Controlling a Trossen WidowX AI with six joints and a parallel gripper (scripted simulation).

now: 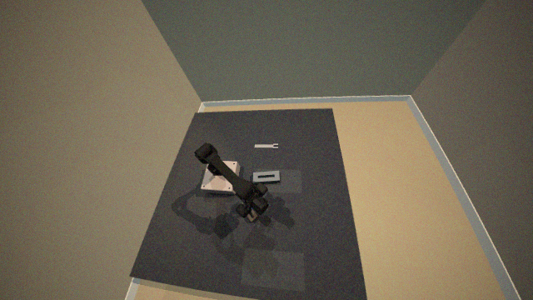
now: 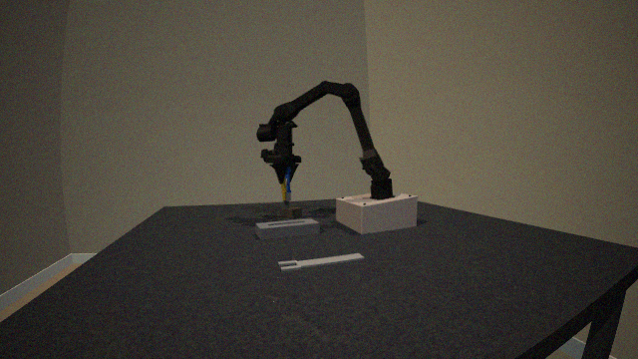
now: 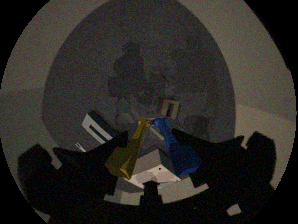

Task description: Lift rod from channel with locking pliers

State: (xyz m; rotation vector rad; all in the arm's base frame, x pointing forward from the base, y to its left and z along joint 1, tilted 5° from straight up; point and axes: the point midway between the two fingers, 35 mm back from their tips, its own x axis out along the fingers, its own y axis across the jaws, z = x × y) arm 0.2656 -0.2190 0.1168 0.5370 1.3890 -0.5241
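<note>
"While I hang over the holster [image 1: 251,217] [image 2: 297,212] [image 3: 165,108], my fingers [image 2: 277,173] hold the pliers [image 2: 288,180] [image 3: 183,160] by their handles, fairly wide."

"And the rod?"

"I can't make it out; its block [image 1: 256,180] [image 2: 286,231] [image 3: 92,128] sits near the holster."

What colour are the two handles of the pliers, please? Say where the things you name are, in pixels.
The pliers' handles [image 2: 288,175] [image 3: 182,157] are yellow and blue, clearest in the wrist view.

grey channel block [image 1: 272,172] [image 2: 287,231] [image 3: 93,128] near holster [image 1: 252,217] [image 2: 297,212] [image 3: 164,108], gap between
</note>
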